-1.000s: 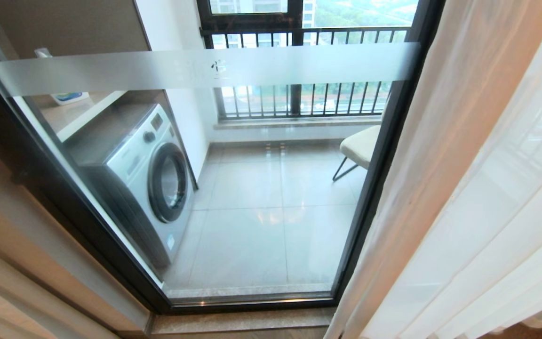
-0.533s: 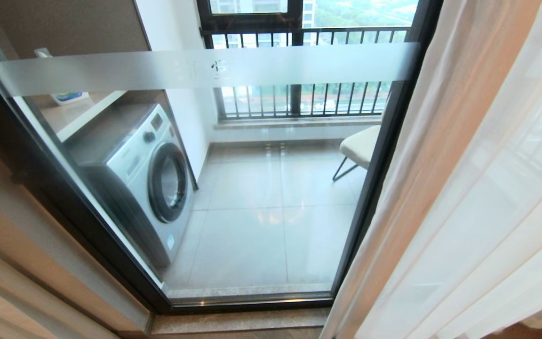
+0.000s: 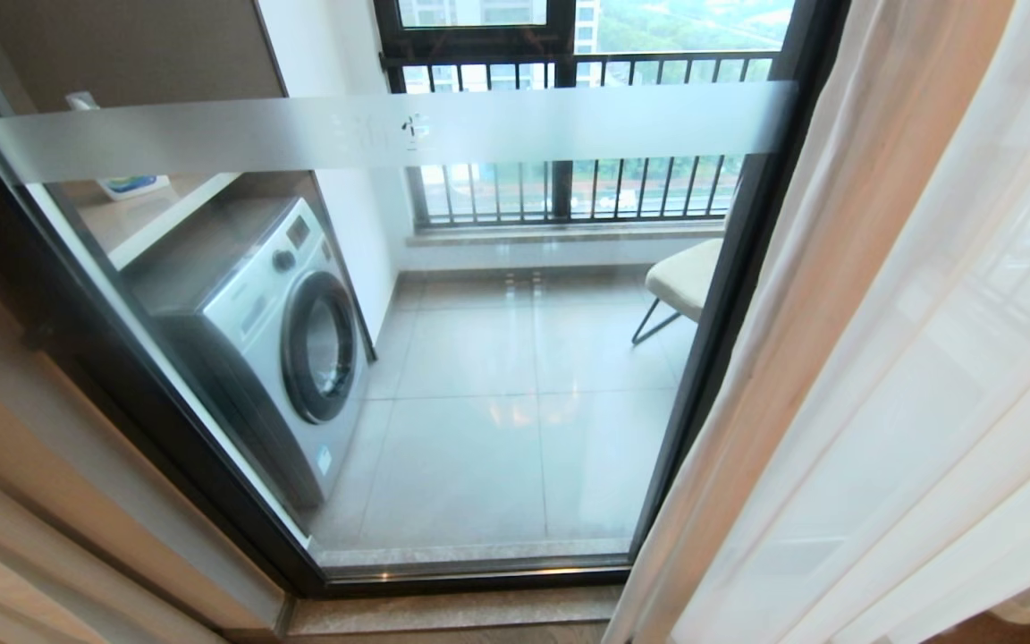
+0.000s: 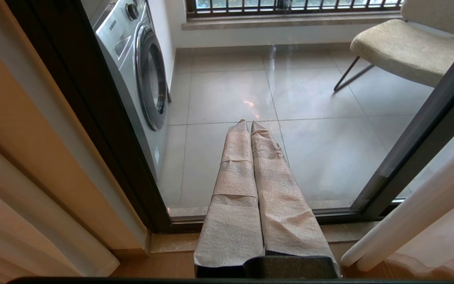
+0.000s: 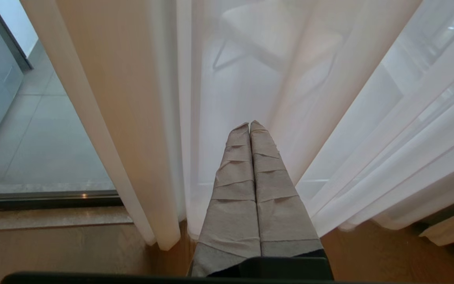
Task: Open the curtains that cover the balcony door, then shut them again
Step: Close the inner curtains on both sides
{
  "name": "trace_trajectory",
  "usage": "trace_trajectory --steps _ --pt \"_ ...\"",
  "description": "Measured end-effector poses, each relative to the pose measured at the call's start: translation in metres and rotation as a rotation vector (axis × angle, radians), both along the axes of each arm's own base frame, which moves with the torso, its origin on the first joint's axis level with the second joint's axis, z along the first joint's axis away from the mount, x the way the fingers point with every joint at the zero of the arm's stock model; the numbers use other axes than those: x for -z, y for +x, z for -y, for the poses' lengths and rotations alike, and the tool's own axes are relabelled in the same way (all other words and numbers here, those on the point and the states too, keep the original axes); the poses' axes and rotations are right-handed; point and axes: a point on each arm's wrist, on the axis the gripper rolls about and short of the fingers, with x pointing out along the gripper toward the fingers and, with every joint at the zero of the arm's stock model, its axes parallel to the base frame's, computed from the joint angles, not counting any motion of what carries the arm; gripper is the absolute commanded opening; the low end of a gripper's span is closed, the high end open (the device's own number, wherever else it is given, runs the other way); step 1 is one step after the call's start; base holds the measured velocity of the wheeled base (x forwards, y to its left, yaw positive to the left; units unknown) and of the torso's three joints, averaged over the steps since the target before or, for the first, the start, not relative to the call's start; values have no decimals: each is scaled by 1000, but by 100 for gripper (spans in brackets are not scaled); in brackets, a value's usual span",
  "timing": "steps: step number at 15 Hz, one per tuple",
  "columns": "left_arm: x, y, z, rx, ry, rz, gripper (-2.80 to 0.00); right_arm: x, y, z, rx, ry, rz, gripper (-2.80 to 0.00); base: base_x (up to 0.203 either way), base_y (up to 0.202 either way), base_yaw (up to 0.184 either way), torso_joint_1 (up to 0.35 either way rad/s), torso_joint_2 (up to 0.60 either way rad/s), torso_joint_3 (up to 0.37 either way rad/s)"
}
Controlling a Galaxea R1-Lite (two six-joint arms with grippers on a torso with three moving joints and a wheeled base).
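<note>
A white washing machine [image 3: 278, 340] with a round dark door stands on a pale, shiny tiled floor [image 3: 497, 429]. A white wall [image 3: 345, 179] is just behind the machine. Across the floor from the machine sits a cream chair [image 3: 683, 279] on thin dark legs. Past the chair is a window with black rails [image 3: 569, 134] — soft daylight and green trees show through.

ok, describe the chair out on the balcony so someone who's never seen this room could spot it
Look through the balcony door, the glass panel crossed by a frosted band. On the tiled floor beyond, below the railed window, the chair sits at the glass's right edge, partly cut off by the dark frame. Its pale padded seat on thin dark legs sets it apart from the boxy washing machine opposite.
</note>
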Motion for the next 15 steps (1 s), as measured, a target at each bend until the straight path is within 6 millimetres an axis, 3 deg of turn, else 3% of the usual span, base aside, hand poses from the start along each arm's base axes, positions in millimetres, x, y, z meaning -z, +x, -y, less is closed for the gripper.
trace_trajectory --steps 5,15 --pt "0 0 0 0 0 0 -280 33 -14 -3 -95 17 -33 -280 0 0 0 0 0 0" --pt "0 0 0 0 0 0 -280 37 -22 -3 -92 85 70 -280 0 0 0 0 0 0"
